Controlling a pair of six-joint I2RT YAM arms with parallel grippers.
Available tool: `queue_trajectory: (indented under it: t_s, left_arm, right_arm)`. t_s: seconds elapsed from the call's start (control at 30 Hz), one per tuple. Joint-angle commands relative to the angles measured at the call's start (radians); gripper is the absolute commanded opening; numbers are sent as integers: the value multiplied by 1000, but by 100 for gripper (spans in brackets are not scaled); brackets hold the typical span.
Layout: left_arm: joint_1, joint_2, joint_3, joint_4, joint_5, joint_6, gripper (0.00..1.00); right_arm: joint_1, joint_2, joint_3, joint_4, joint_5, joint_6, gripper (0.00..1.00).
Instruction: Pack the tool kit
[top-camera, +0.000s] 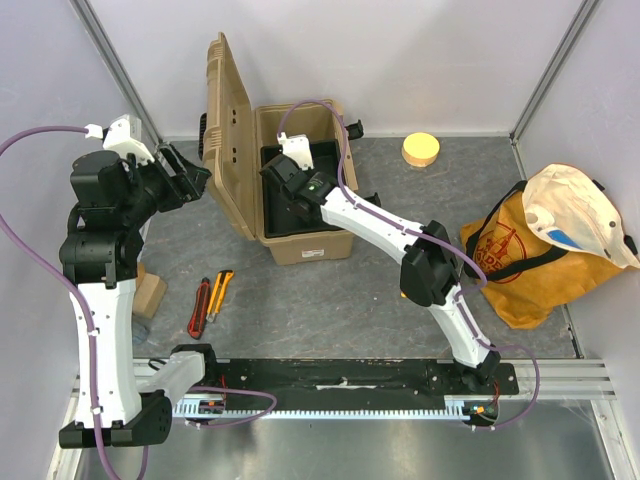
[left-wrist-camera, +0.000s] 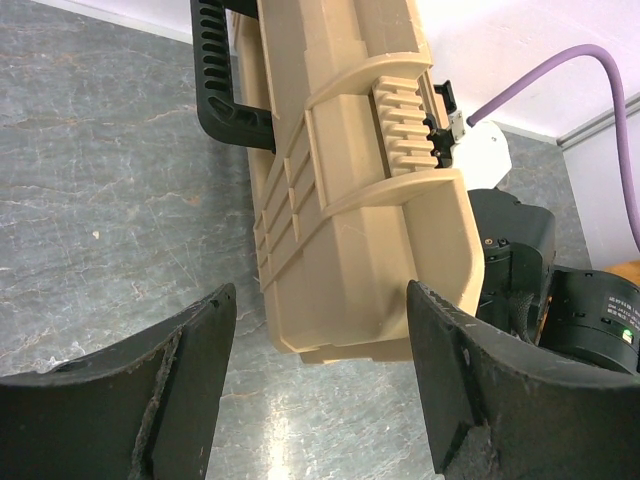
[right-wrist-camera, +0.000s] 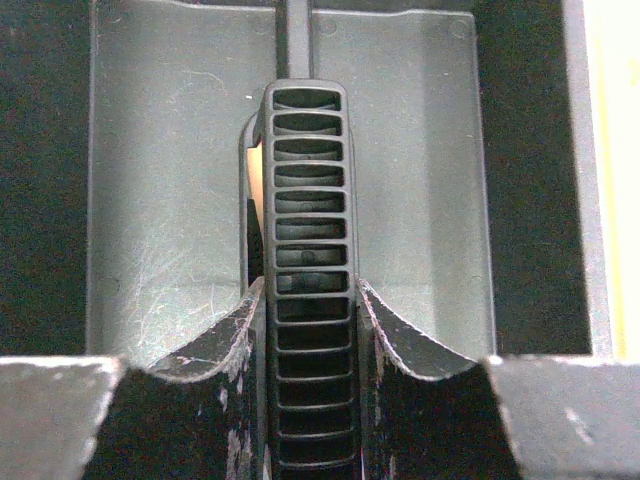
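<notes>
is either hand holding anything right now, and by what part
The right hand grips the black inner tray by its ribbed centre handle. The left hand is open, holding nothing.

Top view is bright and even for me: diffuse light from above, soft short shadows under the toolbox and the arms, and a mild sheen on the metal base plate. In the left wrist view, well lit, the toolbox lid is sharp and the left fingers near the lens go soft. Right wrist is dim. The tray is murky and the tray handle crisp, with a blown-out strip along the right edge.
</notes>
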Motion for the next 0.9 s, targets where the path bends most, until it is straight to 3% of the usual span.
queue_trajectory:
  t_s: [0.0,0.87]
  left_arm:
    - [-1,-2,1,42,-3,3,75]
    - [1,1,5,42,0,1,75]
  right_arm:
    - [-1,-11,-40,26,15,41,0]
    - [-13,-61,-157,190,33,32,0]
